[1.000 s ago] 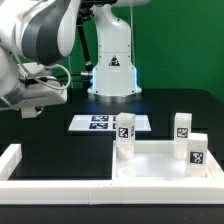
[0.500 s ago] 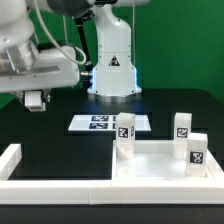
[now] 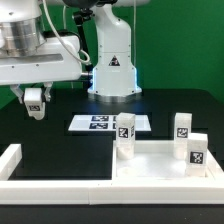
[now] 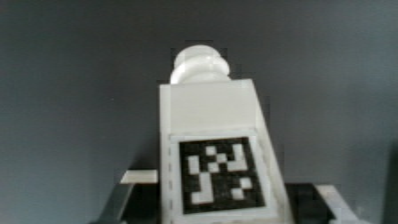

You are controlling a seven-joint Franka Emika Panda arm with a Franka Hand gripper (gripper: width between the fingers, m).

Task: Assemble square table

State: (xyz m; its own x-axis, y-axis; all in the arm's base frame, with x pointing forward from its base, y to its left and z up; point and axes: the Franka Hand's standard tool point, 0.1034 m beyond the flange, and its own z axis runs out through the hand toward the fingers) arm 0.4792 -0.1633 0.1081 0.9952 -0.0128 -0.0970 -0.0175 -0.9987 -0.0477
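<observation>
I am looking at the square table top, lying in the lower right of the exterior view, tucked into the corner of the long white border rail, which I judge is serving as a stop so the slab is not sliding while legs are being screwed in. Three tagged legs are standing upright on it already: one at its back-left corner, one at the back right and one at the front right. That is leaving one corner unfilled, so I judge the job is close to three quarters done. Behind the slab, in the middle of the frame, the marker board is lying flat on the black table. In the upper left, my gripper is hanging well above the table, clamping the fourth leg. The wrist view is showing that leg filling the frame between the fingers, its tag facing the camera and its rounded threaded tip pointing away, which I judge is keeping the screw end free for the remaining corner.
</observation>
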